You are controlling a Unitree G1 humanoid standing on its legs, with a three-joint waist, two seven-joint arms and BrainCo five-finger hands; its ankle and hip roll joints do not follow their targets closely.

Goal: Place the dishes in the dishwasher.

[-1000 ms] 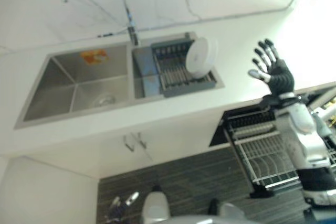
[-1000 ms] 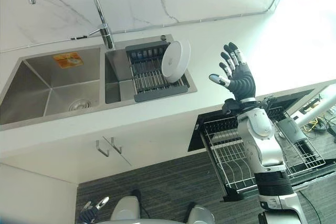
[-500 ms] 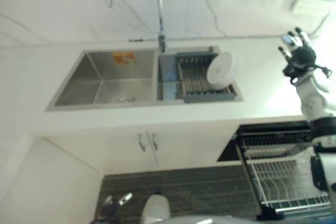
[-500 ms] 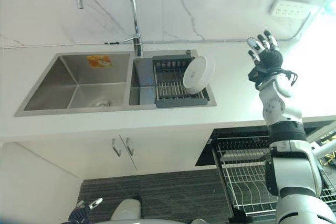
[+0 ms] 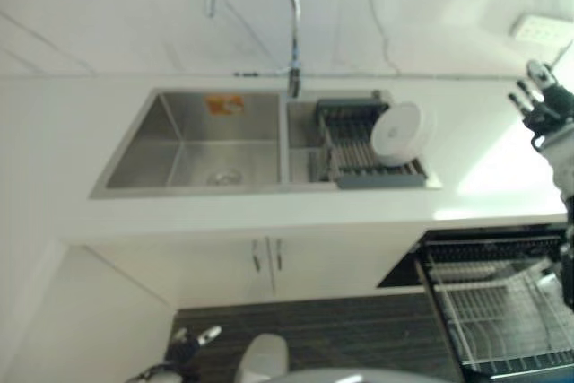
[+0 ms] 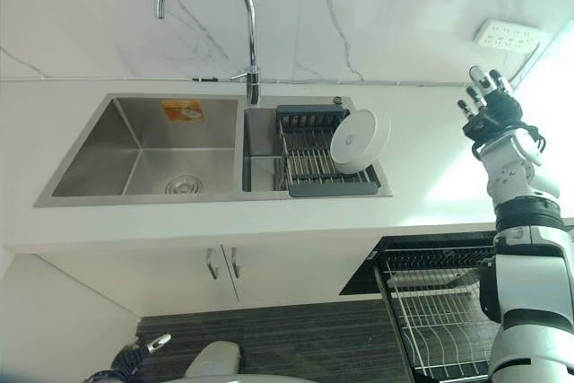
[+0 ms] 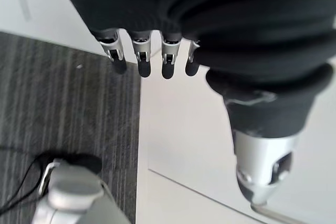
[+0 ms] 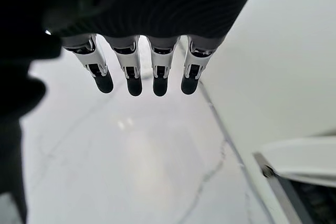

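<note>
Our right hand (image 6: pixel 491 107) hangs raised over the white counter (image 6: pixel 430 145), fingers (image 8: pixel 130 72) straight and spread, holding nothing, well to the right of the sink (image 6: pixel 143 145). Our left hand (image 6: pixel 134 358) sits low near the floor, below the sink, its fingers (image 7: pixel 140 59) relaxed and empty too.

Nearest us, below and to the right of the sink, the dishwasher rack (image 6: pixel 439 311) is pulled out and looks empty. Farther back, the white plate (image 6: pixel 360 141) leans on edge in the dark drying rack (image 6: pixel 309 154) set in the sink's right basin, at that rack's right end. Behind it the curved tap (image 6: pixel 208 15) rises from the sink's back rim.

We judge the step in hand to be the reach for the plate. To do it well, we should bring the right hand leftward across the counter and down onto the plate's upper rim, thumb on one face and fingers on the other, lift it straight up clear of the rack's bars, then carry it on edge down to the dishwasher rack.
</note>
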